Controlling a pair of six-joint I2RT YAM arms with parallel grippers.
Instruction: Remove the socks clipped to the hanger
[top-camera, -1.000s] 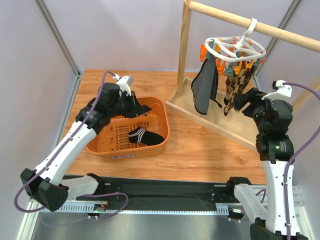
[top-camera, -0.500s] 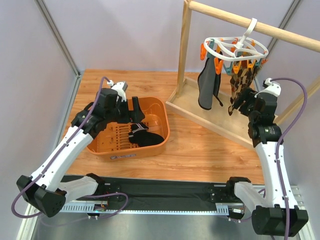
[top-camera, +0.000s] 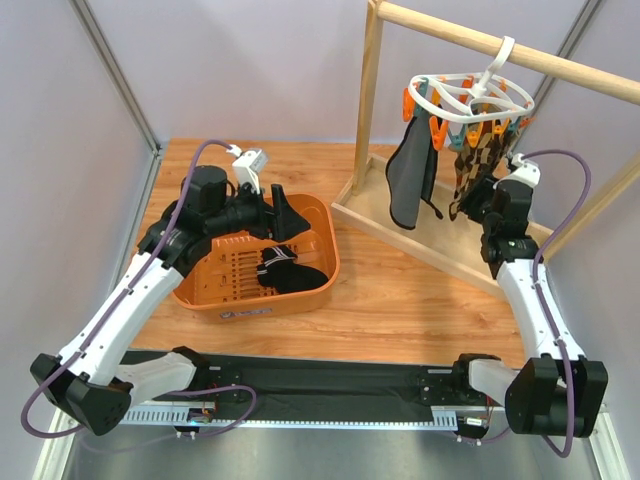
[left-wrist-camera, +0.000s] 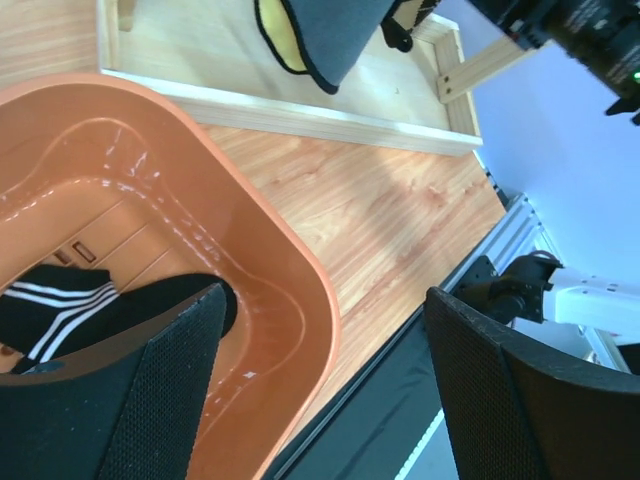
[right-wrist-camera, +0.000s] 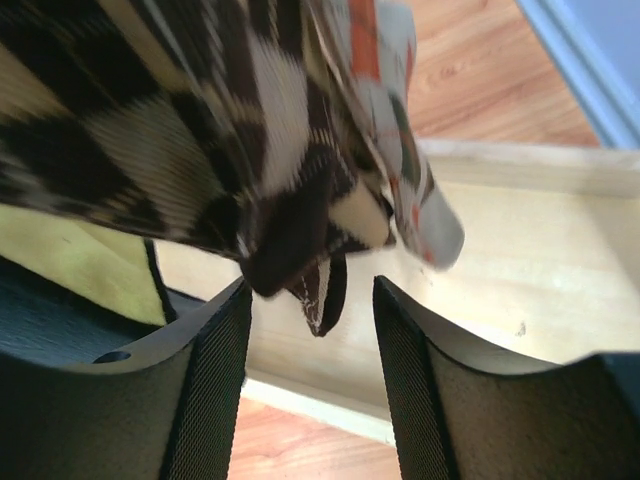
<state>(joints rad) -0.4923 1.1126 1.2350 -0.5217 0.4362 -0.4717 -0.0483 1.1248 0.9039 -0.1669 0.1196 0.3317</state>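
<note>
Beneath hanger (top-camera: 470, 95), clipped at the top: socks (top-camera: 470, 170), soft, light, limp and stretchy; best pinched near the toe and tugged straight down. Right gripper (right-wrist-camera: 312, 305) part open around an argyle toe (right-wrist-camera: 290, 262), not yet pinching; left gripper (left-wrist-camera: 325, 300) spread wide, empty, above basket (top-camera: 325, 235) with two striped socks (top-camera: 285, 272)

A fixed overhead camera behind the robot takes in the whole table (top-camera: 400, 300), with the wooden rail frame (top-camera: 368, 100) at far right. The left wrist camera, close over an orange basket (left-wrist-camera: 310, 300) left of the frame, faces its base. The right wrist camera, right beneath argyle socks (right-wrist-camera: 150, 130) inside the frame, shares that base.
</note>
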